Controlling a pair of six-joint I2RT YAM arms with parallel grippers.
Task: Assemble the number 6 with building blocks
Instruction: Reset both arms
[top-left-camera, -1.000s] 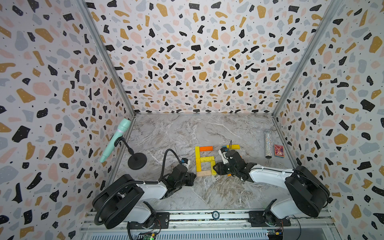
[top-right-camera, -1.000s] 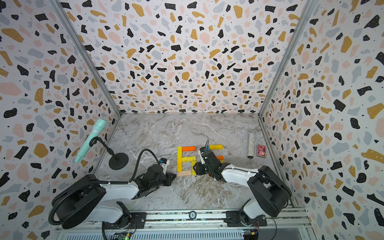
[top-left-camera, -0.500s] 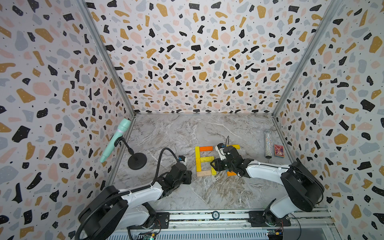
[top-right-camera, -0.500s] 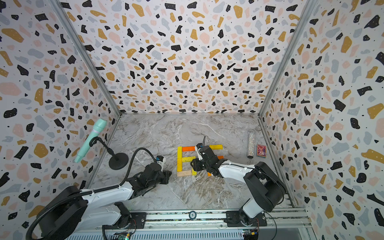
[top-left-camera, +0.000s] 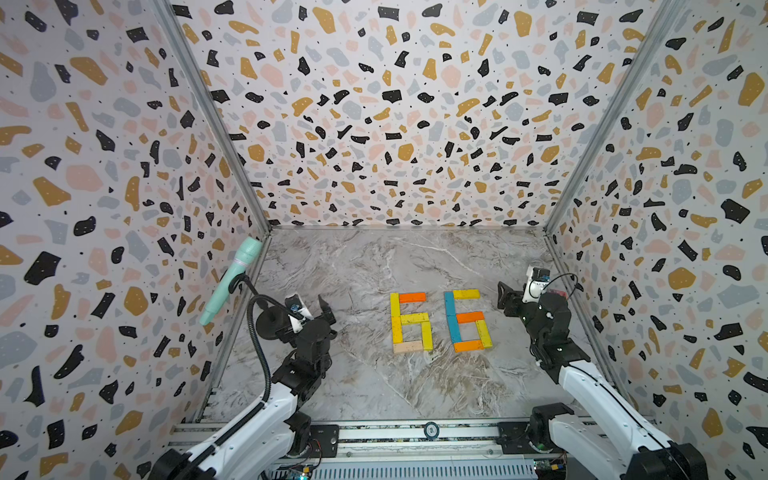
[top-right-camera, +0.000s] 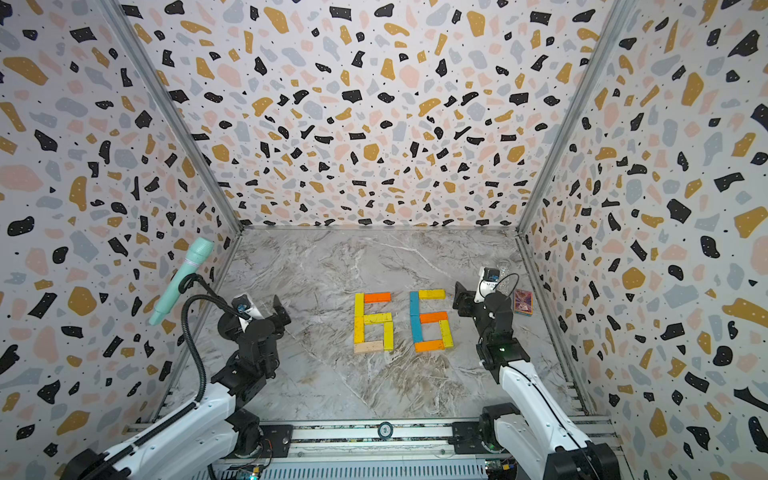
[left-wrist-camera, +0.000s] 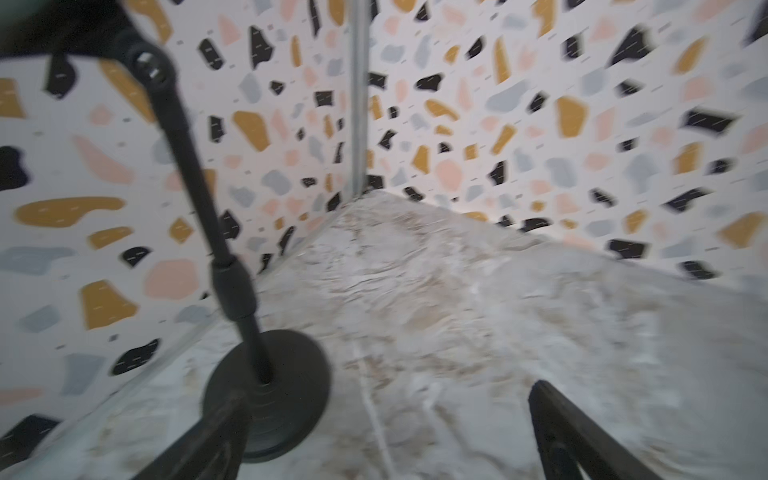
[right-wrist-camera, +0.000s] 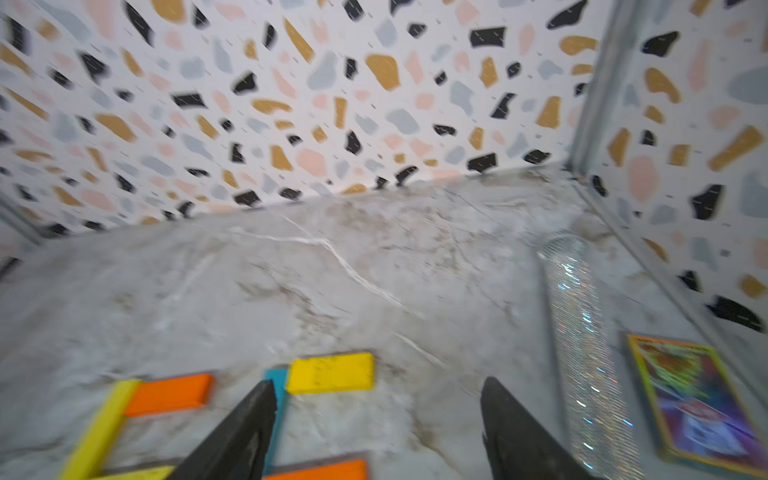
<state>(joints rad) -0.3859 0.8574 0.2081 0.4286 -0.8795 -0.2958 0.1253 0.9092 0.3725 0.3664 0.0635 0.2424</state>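
Note:
The building blocks lie flat on the marble floor as two figures side by side, in both top views. The left figure (top-left-camera: 410, 319) (top-right-camera: 376, 318) is yellow with an orange top bar and a beige base. The right figure (top-left-camera: 468, 317) (top-right-camera: 432, 318) has a teal upright, a yellow top, and orange middle and base. My left gripper (top-left-camera: 311, 311) (left-wrist-camera: 386, 415) hangs open and empty well left of them. To their right, my right gripper (top-left-camera: 507, 300) (right-wrist-camera: 379, 388) is open and empty, with the yellow top block (right-wrist-camera: 330, 372) just ahead of its fingers.
A mint microphone (top-left-camera: 230, 280) on a black gooseneck stand, round base (left-wrist-camera: 266, 399), stands by the left wall beside my left gripper. A glittery tube (right-wrist-camera: 582, 332) and a red card box (top-right-camera: 523, 301) lie along the right wall. Terrazzo walls enclose three sides.
Both arms have pulled away from the blocks, left arm to the left and right arm to the right, and risen. Both grippers have opened. The right figure is now uncovered.

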